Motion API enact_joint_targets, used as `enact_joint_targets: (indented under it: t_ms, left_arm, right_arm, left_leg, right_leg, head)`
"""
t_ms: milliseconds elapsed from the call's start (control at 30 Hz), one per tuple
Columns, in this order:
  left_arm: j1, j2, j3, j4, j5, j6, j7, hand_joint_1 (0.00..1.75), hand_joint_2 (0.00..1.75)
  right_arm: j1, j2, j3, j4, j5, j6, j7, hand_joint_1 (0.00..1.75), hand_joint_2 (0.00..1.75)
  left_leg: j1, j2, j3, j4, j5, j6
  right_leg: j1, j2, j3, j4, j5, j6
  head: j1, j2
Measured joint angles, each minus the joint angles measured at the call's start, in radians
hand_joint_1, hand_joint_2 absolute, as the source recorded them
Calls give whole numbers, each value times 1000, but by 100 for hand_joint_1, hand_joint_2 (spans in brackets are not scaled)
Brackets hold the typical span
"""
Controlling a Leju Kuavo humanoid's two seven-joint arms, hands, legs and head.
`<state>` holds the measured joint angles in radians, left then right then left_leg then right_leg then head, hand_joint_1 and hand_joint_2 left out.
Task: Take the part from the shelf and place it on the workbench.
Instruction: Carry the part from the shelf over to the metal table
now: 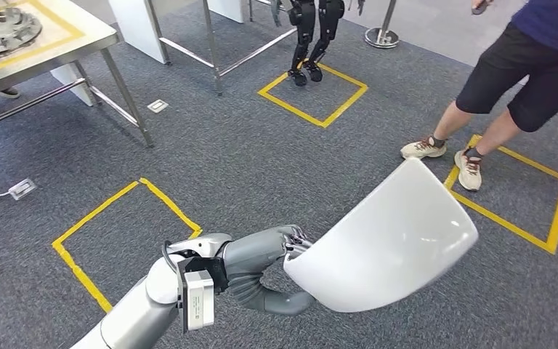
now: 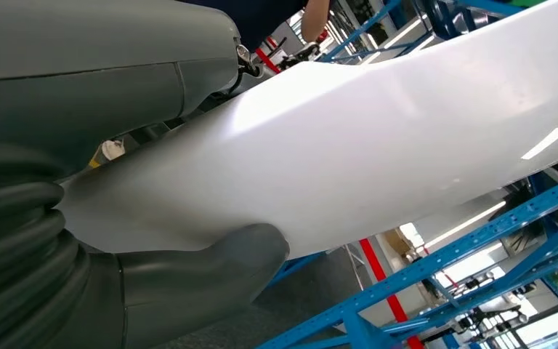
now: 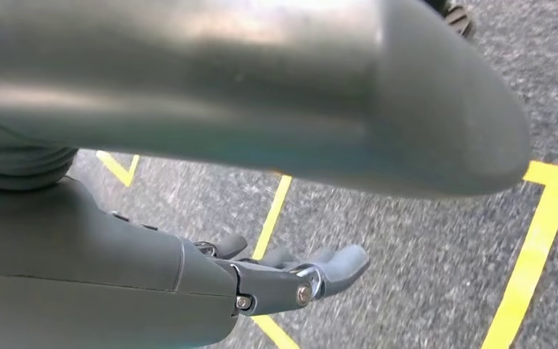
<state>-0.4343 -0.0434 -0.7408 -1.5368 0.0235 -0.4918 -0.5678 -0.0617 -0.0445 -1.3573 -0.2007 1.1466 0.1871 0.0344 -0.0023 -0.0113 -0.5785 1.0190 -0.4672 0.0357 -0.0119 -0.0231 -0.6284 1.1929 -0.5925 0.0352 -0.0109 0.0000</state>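
Steadily, keep left hand (image 1: pixel 261 265) fingers (image 2: pixel 203 273) pinching the part's (image 1: pixel 385 243) edge, right hand (image 3: pixel 290 280) fingers spread, toward the tabletop (image 1: pixel 80 33).

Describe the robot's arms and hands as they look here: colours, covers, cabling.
The left arm is silver, with a black cable at the wrist and a silver-and-black camera box. The left hand is matte grey with a ribbed cover and a thick thumb. The right hand has the same grey shell, darker fingers and metal pins.
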Motion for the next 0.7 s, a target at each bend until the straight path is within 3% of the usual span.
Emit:
enact_joint_targets:
  t_ms: [67, 100, 167, 233, 300, 367, 400, 433, 500, 567, 600, 633, 667, 700]
  left_arm:
    - [1, -4, -1, 10, -1, -9, 0, 175, 175]
    - [1, -4, -2, 15, -1, -13, -1, 175, 175]
    - [1, -4, -2, 22, -2, -17, -3, 175, 175]
    - [0, -5, -3, 25, -4, -20, -7, 175, 175]
    - [0, -6, -4, 26, -9, -21, -11, 175, 175]
    - [1, -5, -5, 25, -15, -21, -12, 175, 175]
    - [1, -4, -5, 25, -17, -21, -12, 175, 175]
    - [1, -4, -5, 24, -19, -21, -12, 175, 175]
    - [1, -4, -5, 23, -24, -21, -11, 175, 175]
    - [3, -3, -6, 24, -29, -21, -9, 175, 175]
    - [6, -2, -6, 24, -31, -21, -8, 175, 175]
    - [8, -1, -6, 25, -32, -21, -8, 175, 175]
    - [9, -1, -6, 25, -32, -21, -8, 175, 175]
    - [9, -1, -6, 24, -32, -21, -8, 175, 175]
  right_arm:
    - [6, 0, 0, 0, -3, -2, 5, 0, 0]
    - [8, 0, 0, 0, -2, -3, 5, 0, 0]
    - [8, 0, 0, 0, -2, -3, 4, 0, 0]
    - [8, 0, 0, 0, -1, -3, 1, 0, 0]
    - [8, 0, 0, 0, 0, -2, -1, 0, 0]
    - [7, 0, 0, 0, 0, 0, -3, 0, 0]
    - [6, 0, 0, 0, 0, 1, -4, 0, 0]
    - [5, 0, 0, 0, 2, 1, -4, 0, 0]
    - [8, 0, 0, 0, 6, 1, -5, 0, 0]
    - [11, 0, 0, 0, 10, 3, -7, 0, 0]
    - [11, 0, 0, 0, 12, 5, -8, 0, 0]
    - [9, 0, 0, 0, 14, 8, -9, 0, 0]
    - [7, 0, 0, 0, 15, 11, -10, 0, 0]
    - [6, 0, 1, 0, 15, 14, -11, 0, 0]
  left_leg:
    - [0, -29, -3, 3, 1, 1]
    - [1, -45, -4, 6, 1, 0]
    - [3, -74, -5, 13, -1, -4]
    - [5, -101, -10, 20, -3, -15]
    - [6, -124, -19, 21, 0, -30]
    - [7, -139, -27, 19, 4, -43]
    - [6, -124, -32, 27, -1, -48]
    - [4, -93, -46, 54, -19, -53]
    - [2, -22, -95, 159, -79, -59]
    - [4, 2, -149, 273, -127, -62]
    - [4, 4, -157, 293, -127, -62]
    - [4, 7, -144, 273, -108, -61]
    - [4, 17, -111, 216, -77, -57]
    - [1, 43, -72, 143, -49, -52]
  right_leg:
    - [-1, 15, -55, 102, -31, 4]
    - [-2, 17, -61, 106, -18, 4]
    - [-7, 32, -18, 0, 54, 5]
    - [-14, 82, 35, -117, 98, 7]
    - [-13, 106, 48, -151, 99, 2]
    - [-12, 80, 49, -156, 104, -12]
    - [-13, 67, 50, -158, 105, -20]
    - [-14, 52, 51, -161, 106, -28]
    - [-10, 22, 52, -163, 104, -38]
    - [-6, -12, 52, -162, 102, -41]
    - [-5, -29, 52, -162, 101, -41]
    - [-4, -43, 53, -161, 100, -40]
    - [-4, -57, 55, -161, 99, -39]
    - [-2, -70, 59, -161, 97, -36]
  head:
    - [3, 0]
    - [3, 0]
    - [4, 0]
    - [5, 0]
    - [6, 0]
    - [7, 0]
    - [5, 0]
    - [1, 0]
    - [-9, 0]
    - [-12, 0]
    - [-13, 0]
    - [-13, 0]
    - [-13, 0]
    - [-13, 0]
